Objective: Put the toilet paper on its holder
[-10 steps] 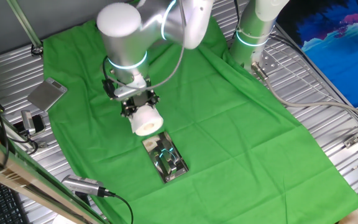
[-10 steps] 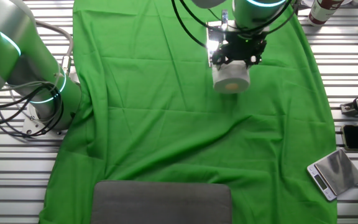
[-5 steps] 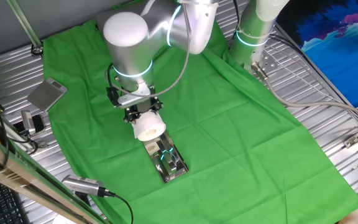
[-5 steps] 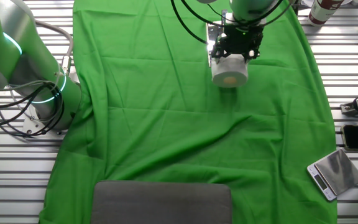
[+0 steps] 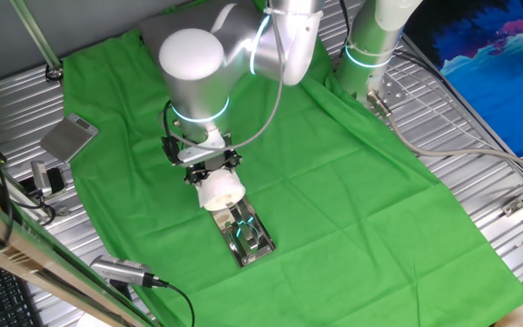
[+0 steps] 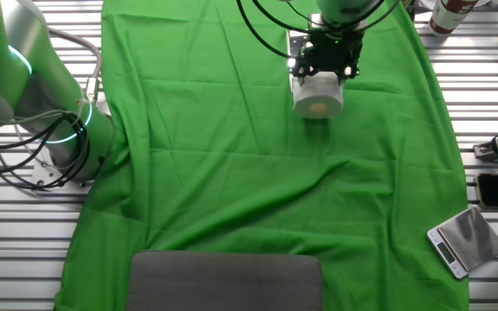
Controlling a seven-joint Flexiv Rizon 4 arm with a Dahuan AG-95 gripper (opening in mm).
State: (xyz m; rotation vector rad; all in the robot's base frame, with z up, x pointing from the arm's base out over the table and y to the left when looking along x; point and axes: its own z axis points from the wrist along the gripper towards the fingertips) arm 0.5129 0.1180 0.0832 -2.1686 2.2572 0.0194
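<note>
Now toilet paper (image 5: 221,189) in the tool (image 5: 210,173) (clamped), beside holder (image 5: 244,234).

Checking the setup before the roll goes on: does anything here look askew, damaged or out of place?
Nothing looks damaged or spilled. The gripper holds the toilet paper at the near end of the chrome holder, which lies at an angle on the green cloth. The cloth is wrinkled, and the roll is not yet on the bar.
</note>
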